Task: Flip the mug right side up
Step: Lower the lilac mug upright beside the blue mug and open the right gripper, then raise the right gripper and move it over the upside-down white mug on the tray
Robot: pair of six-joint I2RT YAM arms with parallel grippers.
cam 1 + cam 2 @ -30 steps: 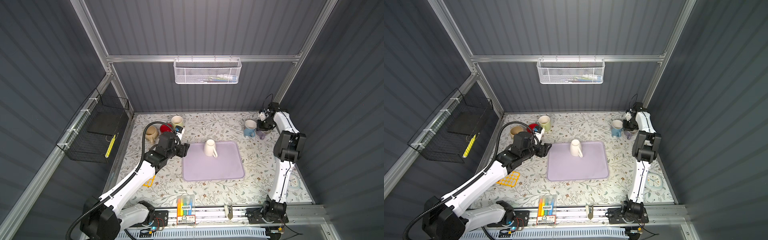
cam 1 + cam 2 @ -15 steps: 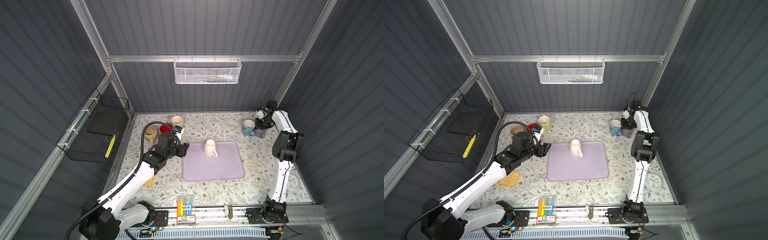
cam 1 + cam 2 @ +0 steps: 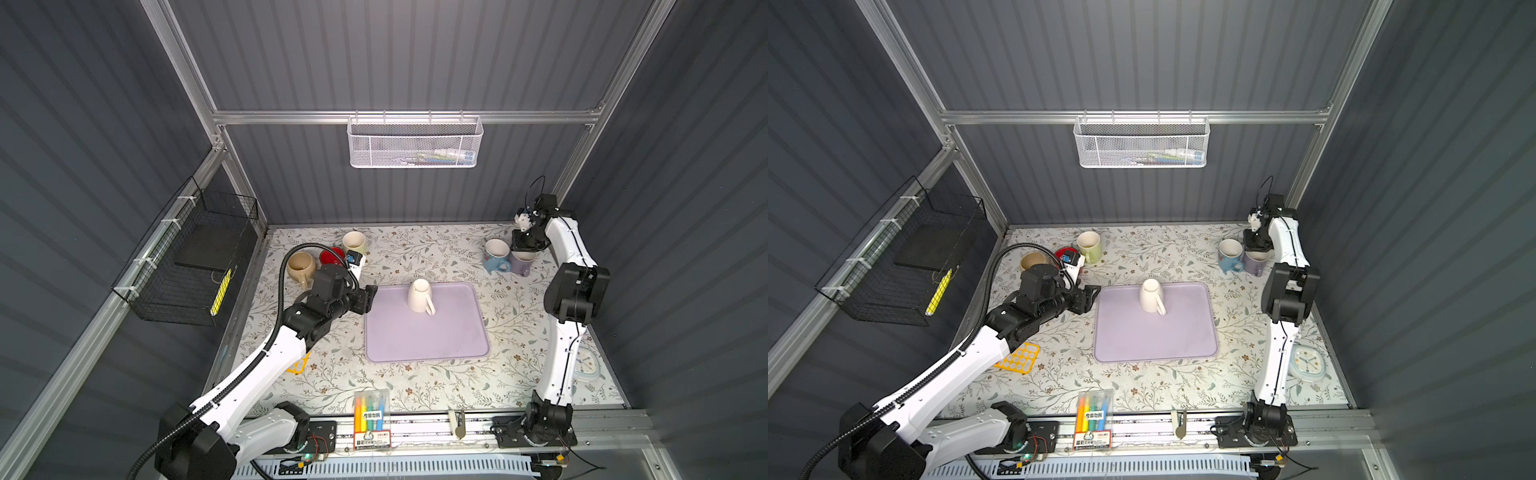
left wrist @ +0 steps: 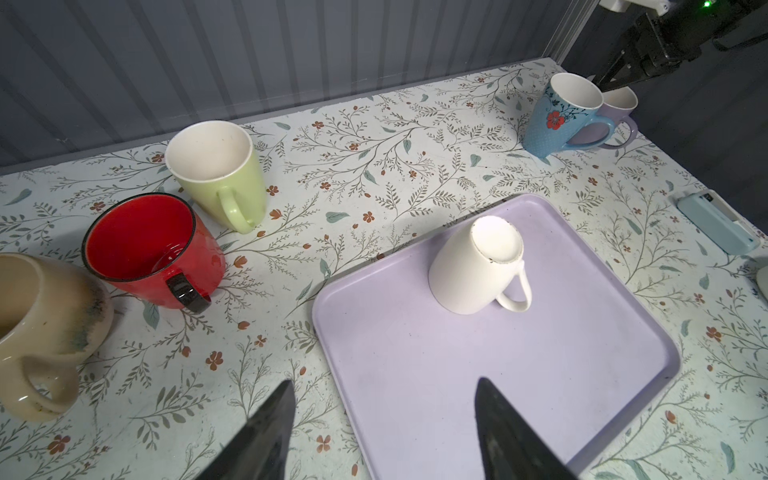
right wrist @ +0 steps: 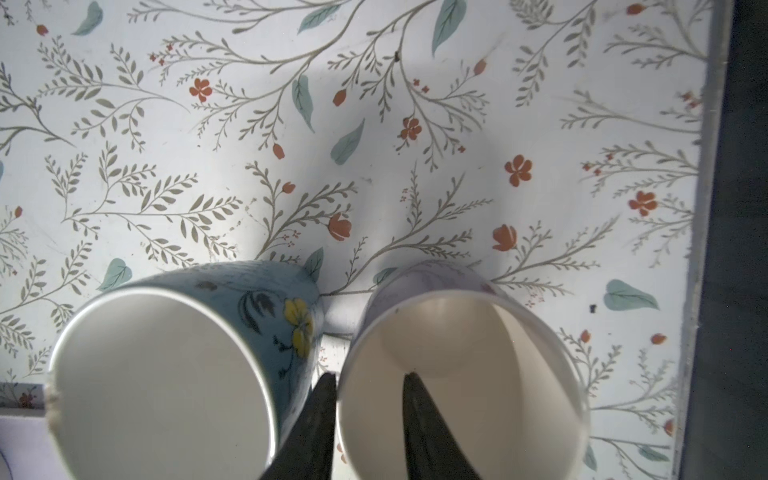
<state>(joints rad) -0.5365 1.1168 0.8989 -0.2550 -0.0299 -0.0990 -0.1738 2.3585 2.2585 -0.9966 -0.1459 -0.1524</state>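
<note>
White mug (image 3: 419,293), upside down on lilac tray (image 3: 415,345), slim loop handle (image 4: 526,286)

Dark ribbed walls (image 3: 415,62), floral table (image 3: 436,245), perhaps cloth-covered.

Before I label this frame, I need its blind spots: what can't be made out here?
White mug: inside hidden, mouth down on the tray.
Wire basket: contents, both top views, screened by mesh and too small.
Beige mug: left wrist view, cut off by the frame edge.
Right end effector: right wrist view, jaws straddle the lilac mug rim; contact unclear.
</note>
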